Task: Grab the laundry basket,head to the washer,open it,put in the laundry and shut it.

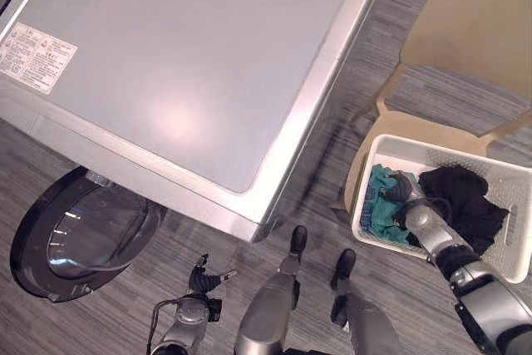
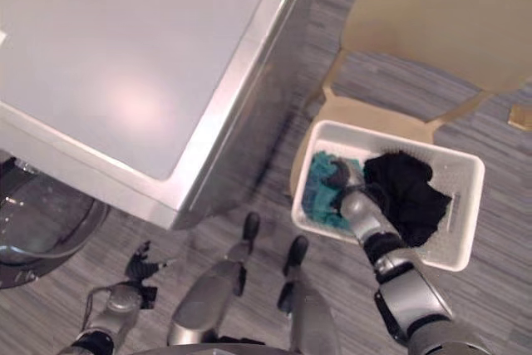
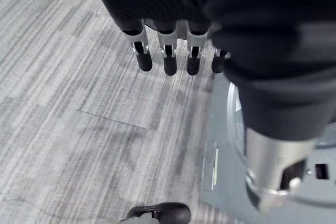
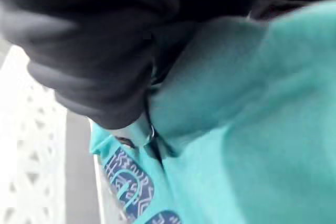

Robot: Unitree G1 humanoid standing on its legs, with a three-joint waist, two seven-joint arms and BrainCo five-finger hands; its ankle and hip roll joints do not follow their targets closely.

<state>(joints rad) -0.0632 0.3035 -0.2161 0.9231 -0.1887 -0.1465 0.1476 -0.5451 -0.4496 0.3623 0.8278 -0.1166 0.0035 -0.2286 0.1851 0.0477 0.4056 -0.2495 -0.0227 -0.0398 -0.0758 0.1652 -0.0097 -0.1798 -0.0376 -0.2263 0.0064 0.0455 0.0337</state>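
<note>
- Beside the basket, the washer runs off the view's top edge; its round door hangs open at the front corner.
- On the chair, the white laundry basket holds a teal garment and black clothes.
- My right hand is sunk into the teal garment, fingers buried; I cannot tell their grip.
- My left hand hangs over the floor, fingers straight, holding nothing.

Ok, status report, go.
Right hand down in white plastic laundry basket, fingers buried in teal cloth. Left hand open, idle. Grey washer's round door open. Beige chair under basket.
</note>
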